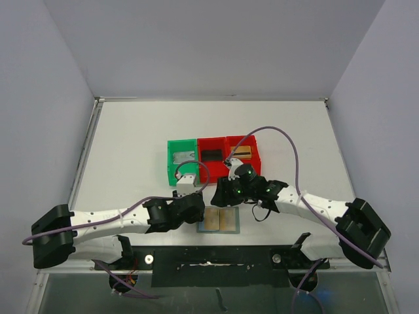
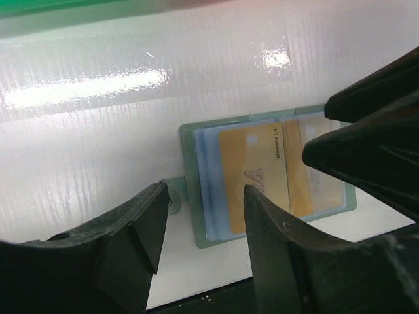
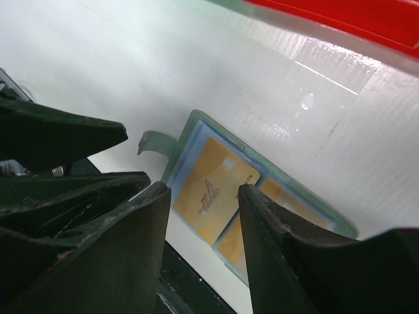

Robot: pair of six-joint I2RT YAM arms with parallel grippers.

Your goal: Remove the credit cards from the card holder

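Since the card holder (image 1: 218, 221) lies open flat on the counter (image 1: 131, 144) between my bases, my left pincer (image 2: 204, 203) and right pincer (image 3: 203, 196) gape above it, holding nothing. Those gold credit cards (image 2: 252, 173) look thin, stiff, slick; I'd pinch a card edge while pinning the floppy holder.

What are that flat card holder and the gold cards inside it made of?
The card holder looks like soft vinyl, grey-green with hazy see-through pockets; its tab curls upward. The gold cards are probably stiff glossy plastic: flat, sharp-edged, with printed numbers.
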